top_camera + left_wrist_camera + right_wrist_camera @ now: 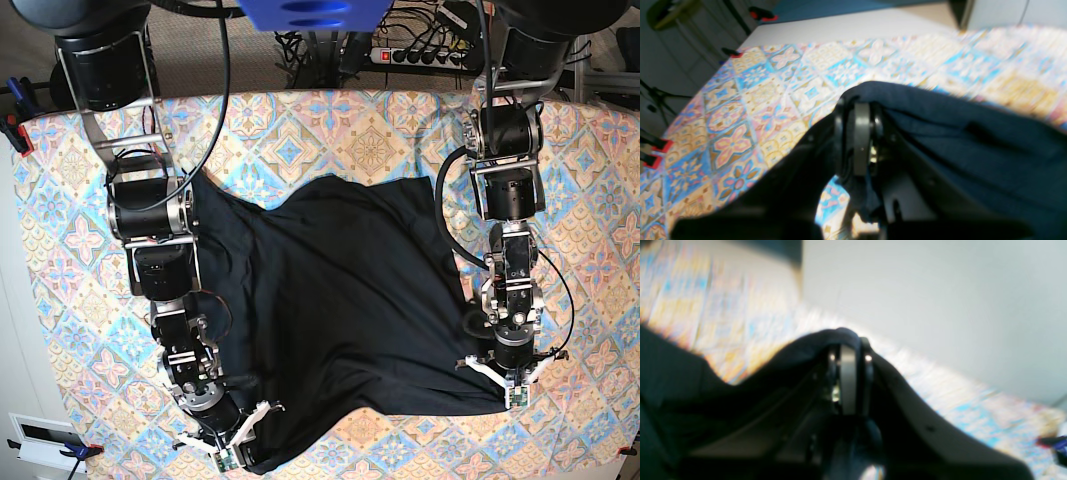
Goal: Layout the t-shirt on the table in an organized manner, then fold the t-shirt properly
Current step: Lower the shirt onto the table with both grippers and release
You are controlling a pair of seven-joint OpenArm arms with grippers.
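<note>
Dark navy-black fabric fills the right side of the left wrist view: the t-shirt (973, 140) drapes over and around the left gripper (861, 133), whose fingers are pressed together with a fold of cloth pinched between them. It's thin, soft-looking stuff with a couple of loose creases. Behind it, the table (750, 110) shows its diamond tile pattern in pink, blue and cream with flower shapes, blurry toward the right.

Right wrist view is pretty smeared, but same deal: the right gripper (848, 373) is clamped tight on a hump of the shirt, which trails off to the left of the fingers as a dark mass. Patterned tabletop sits behind, then a plain pale wall (940, 306).

Base view gives the overall layout. The shirt lies spread over the middle of the table between the two arms, roughly flat with a wavy top edge. Each gripper grabs one of the near corners, the right gripper at the lower left of this view and the left one at the lower right, both raised above the tabletop.
</note>
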